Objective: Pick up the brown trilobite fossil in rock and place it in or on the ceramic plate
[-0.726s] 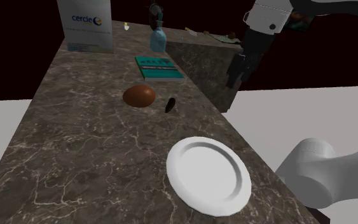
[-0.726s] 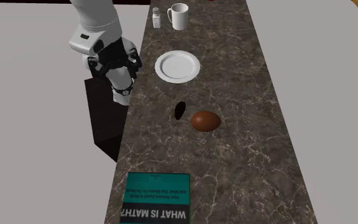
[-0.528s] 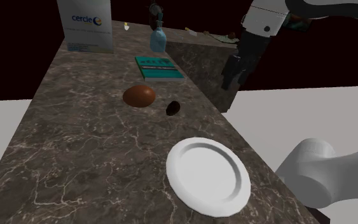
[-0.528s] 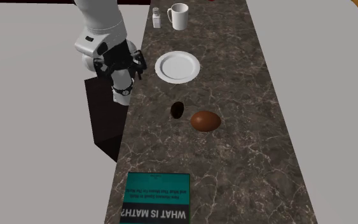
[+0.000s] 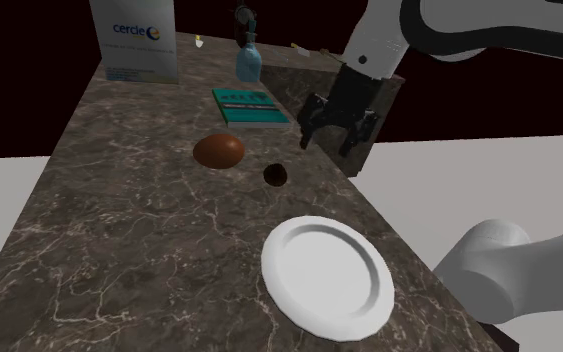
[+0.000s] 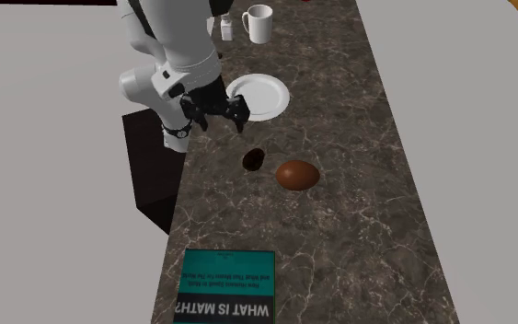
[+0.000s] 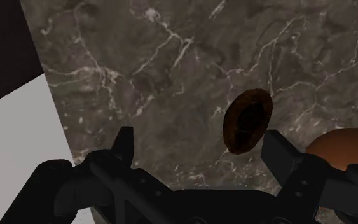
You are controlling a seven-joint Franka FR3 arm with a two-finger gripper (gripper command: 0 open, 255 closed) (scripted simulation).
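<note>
One dark marbled counter [image 5: 119, 230] carries everything. White arm [image 5: 379, 40] holds the jaws spread open and empty above the counter's edge. White plate [image 5: 327, 275] lies apart. Small brown fossil [image 5: 275, 175] rests on the counter just beside a brown rounded lump [image 5: 218, 151], near the jaws and untouched.

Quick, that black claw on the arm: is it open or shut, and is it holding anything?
Gripper: open, holding nothing; the dark brown fossil lies on the marbled counter beyond its fingers, not touched by them.

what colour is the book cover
The flat book is teal with white lettering, clearest in the second exterior view.
</note>
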